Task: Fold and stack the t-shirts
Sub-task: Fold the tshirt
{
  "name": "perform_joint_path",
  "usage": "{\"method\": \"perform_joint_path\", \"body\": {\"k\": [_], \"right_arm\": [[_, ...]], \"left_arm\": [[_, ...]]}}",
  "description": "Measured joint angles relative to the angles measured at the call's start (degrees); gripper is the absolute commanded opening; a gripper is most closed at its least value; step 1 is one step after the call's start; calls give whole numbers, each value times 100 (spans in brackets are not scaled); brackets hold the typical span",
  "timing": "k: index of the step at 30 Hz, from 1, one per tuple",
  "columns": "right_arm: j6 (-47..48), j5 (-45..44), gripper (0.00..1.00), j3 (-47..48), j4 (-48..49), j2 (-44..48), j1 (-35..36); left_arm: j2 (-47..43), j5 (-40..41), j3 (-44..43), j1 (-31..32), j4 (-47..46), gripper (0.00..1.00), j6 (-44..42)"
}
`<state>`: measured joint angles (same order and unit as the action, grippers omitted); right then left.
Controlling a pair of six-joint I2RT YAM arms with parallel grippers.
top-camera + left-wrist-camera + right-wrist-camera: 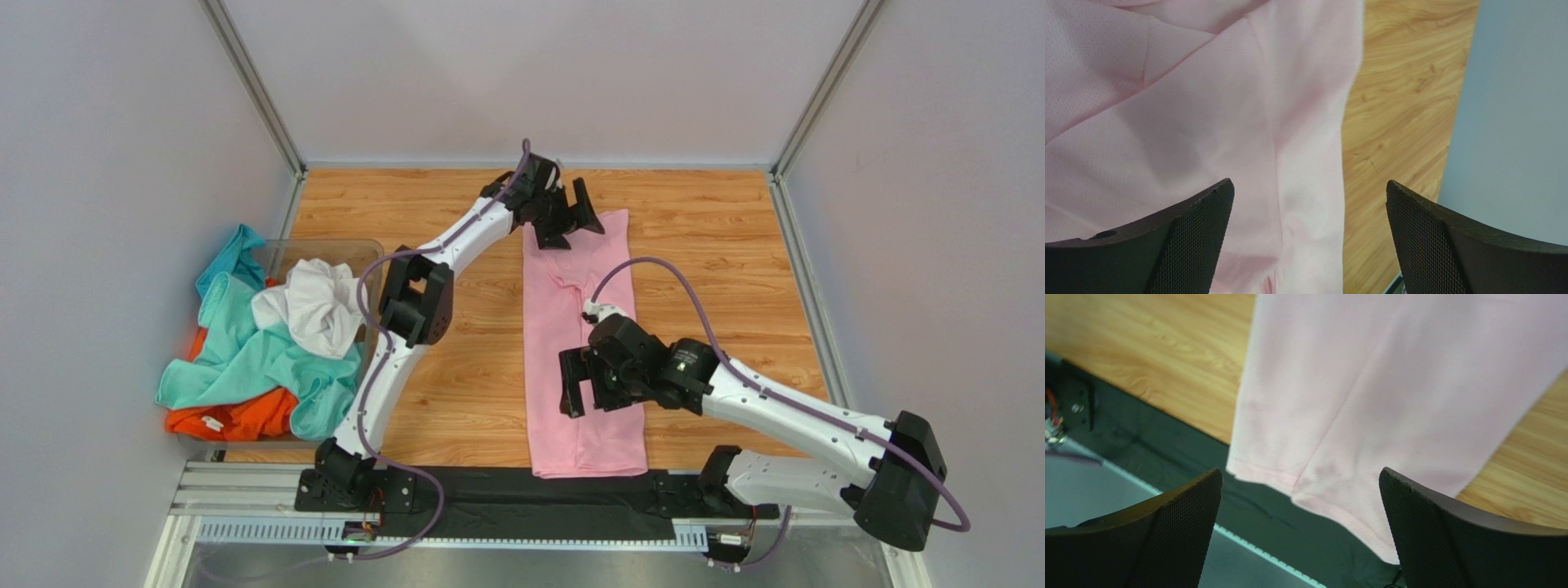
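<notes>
A light pink t-shirt [570, 355] lies folded into a long narrow strip down the middle of the wooden table, its near hem over the black strip at the table's front edge. My left gripper [567, 211] hovers open above the strip's far end, the pink t-shirt [1229, 110] covering the left half of its wrist view and nothing between the fingers. My right gripper [586, 382] hovers open above the strip's near half; below it, the pink t-shirt's hem [1315, 496] shows. Teal [252, 349], white [317, 306] and orange [239, 417] t-shirts are heaped at the left.
A clear plastic bin [321, 254] holds the heap at the table's left side. Grey walls enclose the table on three sides. A black strip [491, 490] and a metal rail [233, 490] run along the near edge by the arm bases.
</notes>
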<state>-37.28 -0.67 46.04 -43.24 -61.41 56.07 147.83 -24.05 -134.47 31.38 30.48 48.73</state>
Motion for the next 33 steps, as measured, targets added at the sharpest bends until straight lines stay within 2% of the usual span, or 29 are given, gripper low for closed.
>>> {"method": "perform_joint_path", "body": {"k": [2, 5, 12, 16, 22, 25, 28, 33], "right_arm": [[96, -96, 100, 33, -48, -153, -387], [249, -258, 100, 144, -44, -459, -778], [636, -468, 100, 767, 286, -1873, -1228], [811, -710, 100, 1228, 452, -2874, -1425], [951, -767, 100, 1862, 625, -3985, -1620], [981, -811, 100, 2140, 636, -4363, -1700], [1001, -841, 100, 2396, 629, -4562, -1759], [1036, -868, 100, 2815, 647, -4883, -1906]], "left_arm": [[-382, -55, 219, -2, 28, 100, -164], [-1410, -79, 909, -17, 101, 100, -431], [-5053, 481, 3718, -13, 72, 100, -1117], [-6535, 826, 5202, -7, 13, 100, -1331], [-7423, 1099, 7444, -7, 184, 100, -1316], [-7731, 1126, 8244, -7, 365, 100, -1270], [-8109, 1104, 8673, 0, 492, 100, -1200], [-8498, 1071, 8843, 4, 487, 100, -1067]]}}
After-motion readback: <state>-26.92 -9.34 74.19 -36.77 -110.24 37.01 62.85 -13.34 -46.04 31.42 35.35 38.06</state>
